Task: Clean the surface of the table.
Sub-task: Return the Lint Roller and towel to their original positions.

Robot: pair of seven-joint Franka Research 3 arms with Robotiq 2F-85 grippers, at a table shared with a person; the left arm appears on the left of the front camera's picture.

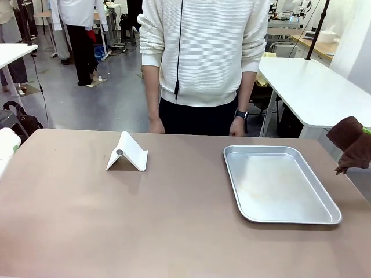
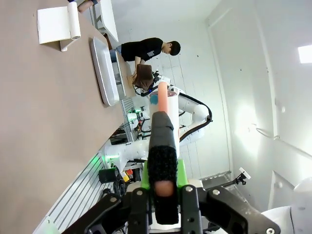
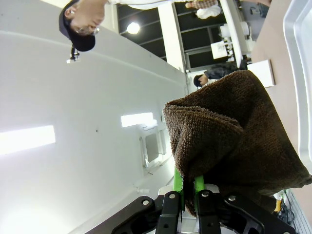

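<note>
Both jaws grip: the right a brown cloth (image 1: 351, 142) at the surface's (image 1: 174, 231) right edge, likely for wiping; the left a black-handled tool (image 2: 163, 141).

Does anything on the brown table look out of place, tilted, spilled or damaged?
Nothing stands out. The shiny rectangular metal tray lies flat on the matte taupe-brown table, the white folded stand sits upright apart from it, and no spill or damage shows.

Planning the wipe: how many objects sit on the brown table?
2. A white folded stand sits left of centre, toward the far side; a silver tray lies on the right. The near edge of the table is cropped, so more may be hidden.
</note>
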